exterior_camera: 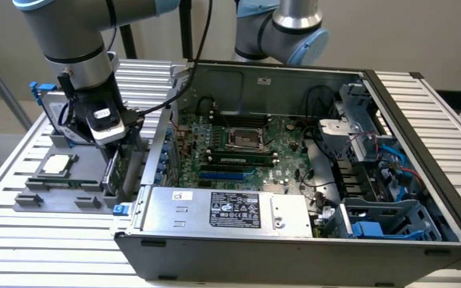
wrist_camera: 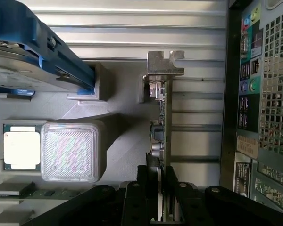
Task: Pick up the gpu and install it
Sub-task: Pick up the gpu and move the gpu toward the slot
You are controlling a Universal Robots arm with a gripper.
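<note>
**Pinching the gpu next to the open computer case**

The tool hangs from the grey robot arm and points down at a grey holder tray. The tray sits on the counter, which is made of long metal slats. It lies on the exterior view's left, just beside the case.

The gpu stands up on its thin edge in the tray. In the wrist view the tool has one black finger on each side of the gpu. The fingers are pressed against the card, so the tool is pinching it. The silver bracket is at the end of the card far from the tool.

Other parts rest in the same tray. A square chip with a silver top lies flat, apart from the gpu. A thin green RAM stick lies just beside the chip. A hard drive with blue rails stands at the far end of the tray.

Inside the case you can see the green motherboard. A silver power box with a label is at the near side. Blue cables run along the exterior view's right. A second robot arm is behind the case.
</note>
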